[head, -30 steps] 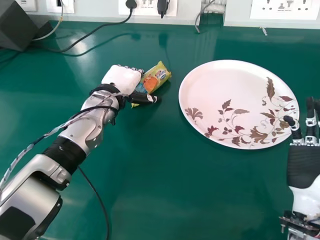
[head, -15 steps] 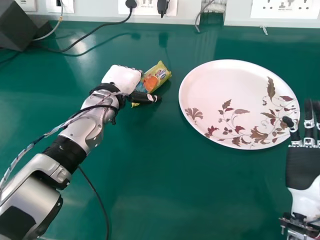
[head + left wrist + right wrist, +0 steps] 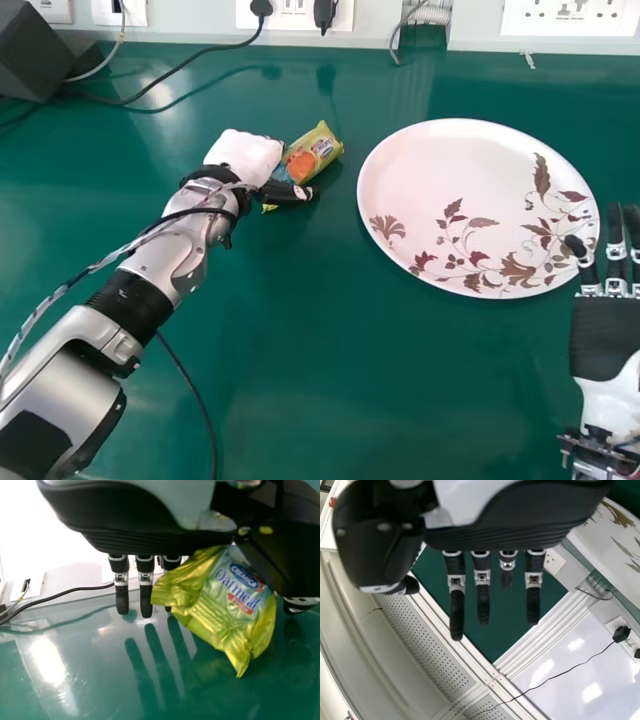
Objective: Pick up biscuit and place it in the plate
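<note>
Found the left hand (image 3: 242, 155) left of centre in the upper half of the frame, with its arm slanted in from the lower left corner. Saw its fingers (image 3: 145, 607) in the left wrist view, well open and nearly straight, pointed down toward the green table (image 3: 350, 380). Saw the biscuit packet (image 3: 312, 155) right at the hand, between the fingers and the thumb (image 3: 280, 555) – partly hidden there, with its crinkled yellow-green wrapper showing below the palm. Could not tell from this whether firmly gripped or only touched, nor whether resting on the table or a little above.

Saw the packet in the head view just above and left of the middle, tilted, with its far end toward the upper right. Noted the white plate (image 3: 430, 180) to the right of the packet – apart from it, patterned with brown and reddish leaves along its lower right part.

Saw the right hand (image 3: 608, 335) at the right edge of the frame, near the plate's lower right rim, open, with its fingers extended and nothing held.

Noticed a black cable (image 3: 185, 65) across the upper left, and beside it a dark box (image 3: 35, 50) in the corner.
</note>
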Controlling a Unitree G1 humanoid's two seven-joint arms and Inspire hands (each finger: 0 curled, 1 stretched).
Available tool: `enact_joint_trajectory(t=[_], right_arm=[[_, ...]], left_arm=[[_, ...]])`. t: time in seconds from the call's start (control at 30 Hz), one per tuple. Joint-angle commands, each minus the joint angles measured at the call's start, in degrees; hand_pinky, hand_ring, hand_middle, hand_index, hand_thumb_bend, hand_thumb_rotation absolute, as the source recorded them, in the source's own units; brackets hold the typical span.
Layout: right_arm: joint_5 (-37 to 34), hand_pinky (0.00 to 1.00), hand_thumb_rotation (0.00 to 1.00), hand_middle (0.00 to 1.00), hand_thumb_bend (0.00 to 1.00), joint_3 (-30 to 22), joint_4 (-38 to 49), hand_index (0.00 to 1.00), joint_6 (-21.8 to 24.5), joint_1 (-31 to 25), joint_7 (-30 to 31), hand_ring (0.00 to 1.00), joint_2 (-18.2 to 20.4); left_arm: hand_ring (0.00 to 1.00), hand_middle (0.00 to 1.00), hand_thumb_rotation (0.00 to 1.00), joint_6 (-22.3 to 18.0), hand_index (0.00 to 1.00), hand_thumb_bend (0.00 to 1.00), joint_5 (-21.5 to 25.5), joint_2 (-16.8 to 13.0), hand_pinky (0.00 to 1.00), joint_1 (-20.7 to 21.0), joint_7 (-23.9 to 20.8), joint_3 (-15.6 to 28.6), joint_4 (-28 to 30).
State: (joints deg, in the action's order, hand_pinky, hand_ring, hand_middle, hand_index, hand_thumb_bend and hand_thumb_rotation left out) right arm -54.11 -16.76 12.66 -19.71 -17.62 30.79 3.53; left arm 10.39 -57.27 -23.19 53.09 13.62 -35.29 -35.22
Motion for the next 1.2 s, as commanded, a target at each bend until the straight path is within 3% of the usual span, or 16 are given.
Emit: enact_joint_trajectory(t=[0.0, 0.63, 1.17], right_arm=[[-0.22, 0.55, 0.06, 0.73, 0.52, 0.32, -1.48, 0.49, 0.14, -1.59, -0.2, 0.72, 4.33], [0.14, 0.58, 0.06, 0.75, 0.52, 0.9, -1.1, 0.49, -0.24, -1.8, -0.63, 0.73, 4.29], [-0.4, 0.57, 0.07, 0.74, 0.52, 1.36, -0.25, 0.49, 0.14, -2.01, -1.55, 0.73, 4.4]], left_arm=[[0.83, 0.9, 0.3, -0.19, 0.86, 0.86, 0.19, 0.18, 0.8, -1.83, 2.29, -1.01, -1.2], [0.77, 0.86, 0.25, -0.85, 0.83, 0.77, 0.41, -0.02, 0.71, -1.54, 3.03, -1.0, -1.36], [0.69, 0.81, 0.11, -1.69, 0.79, 0.66, 0.65, -0.6, 0.61, -1.67, 3.21, -0.79, -0.1]])
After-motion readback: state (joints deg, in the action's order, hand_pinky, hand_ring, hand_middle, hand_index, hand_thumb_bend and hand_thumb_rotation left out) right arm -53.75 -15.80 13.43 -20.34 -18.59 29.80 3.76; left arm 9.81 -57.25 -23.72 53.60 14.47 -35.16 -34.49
